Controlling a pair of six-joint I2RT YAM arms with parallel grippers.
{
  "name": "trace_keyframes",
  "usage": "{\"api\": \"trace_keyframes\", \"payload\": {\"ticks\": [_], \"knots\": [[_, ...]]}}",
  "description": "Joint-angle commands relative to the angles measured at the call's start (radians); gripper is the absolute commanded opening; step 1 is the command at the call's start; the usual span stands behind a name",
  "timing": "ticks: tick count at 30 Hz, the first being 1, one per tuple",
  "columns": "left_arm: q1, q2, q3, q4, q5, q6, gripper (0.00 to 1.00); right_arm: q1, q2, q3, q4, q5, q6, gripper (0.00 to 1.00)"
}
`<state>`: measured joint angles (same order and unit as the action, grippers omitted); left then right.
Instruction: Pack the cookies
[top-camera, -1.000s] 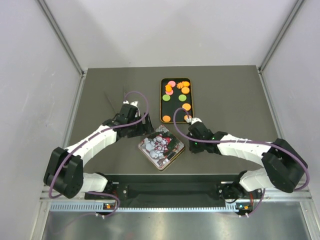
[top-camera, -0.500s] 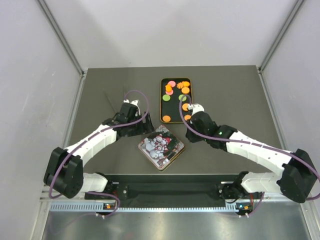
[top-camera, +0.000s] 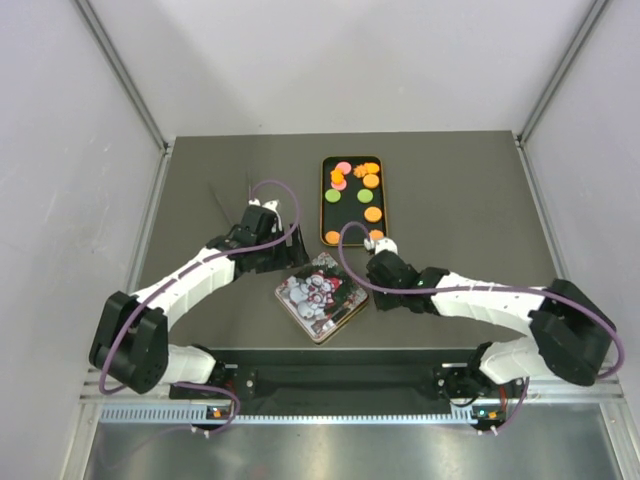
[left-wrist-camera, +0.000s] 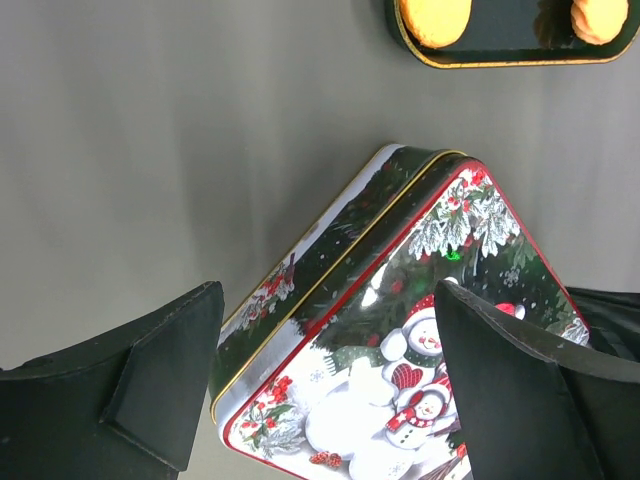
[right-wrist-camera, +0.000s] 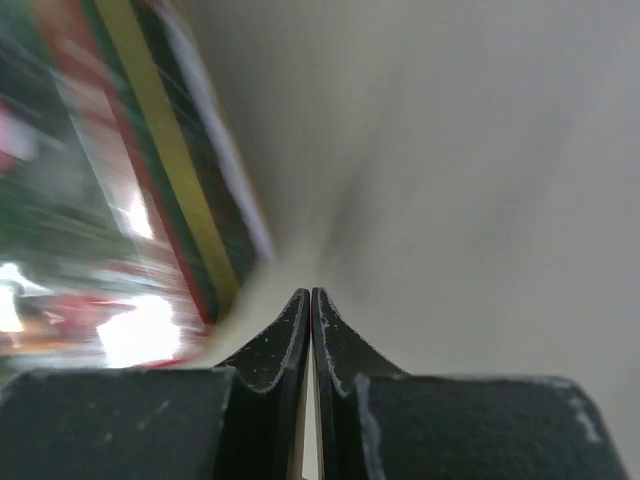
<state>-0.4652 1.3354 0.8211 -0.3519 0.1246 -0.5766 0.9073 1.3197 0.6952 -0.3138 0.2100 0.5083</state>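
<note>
Table (top-camera: 460, 200) of dull grey, both arms reaching out over it. A snowman tin (top-camera: 321, 295) sits lid-on near the front middle, turned cornerwise. Behind it, a little apart, lies a black gold-rimmed tray (top-camera: 350, 215). The left gripper (left-wrist-camera: 330, 330) gapes wide with the tin's corner between its fingers, gripping nothing. The right gripper (right-wrist-camera: 310, 300) is pinched tight and empty, low beside the tin's right edge. The cookies (top-camera: 372, 213), orange, pink and green, lie in the tray.

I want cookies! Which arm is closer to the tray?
Right. The right arm lies beside the tray, at its near corner; the left gripper sits farther off, by the tin.
</note>
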Motion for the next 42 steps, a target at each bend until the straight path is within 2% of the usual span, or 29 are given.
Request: {"api": "trace_keyframes", "payload": {"ticks": [1,13,20,25,31,42], "knots": [[0.000,0.008,0.038,0.031,0.014,0.012,0.90,0.016,0.021,-0.045,0.081,-0.029,0.045,0.03],[0.000,0.005,0.046,0.027,0.004,0.017,0.91,0.007,-0.106,0.084,-0.051,0.026,0.004,0.06],[0.000,0.005,0.061,0.021,0.004,0.020,0.91,0.068,-0.132,0.225,-0.120,0.080,-0.017,0.06],[0.000,0.013,0.059,0.022,0.010,0.018,0.91,0.081,-0.056,0.166,-0.062,0.062,0.007,0.06],[0.000,0.018,0.059,0.024,0.013,0.021,0.91,0.081,0.056,-0.037,0.094,0.002,0.085,0.05],[0.000,0.015,0.070,0.021,0.001,0.032,0.91,0.051,-0.026,0.024,0.030,0.040,0.047,0.11]]}}
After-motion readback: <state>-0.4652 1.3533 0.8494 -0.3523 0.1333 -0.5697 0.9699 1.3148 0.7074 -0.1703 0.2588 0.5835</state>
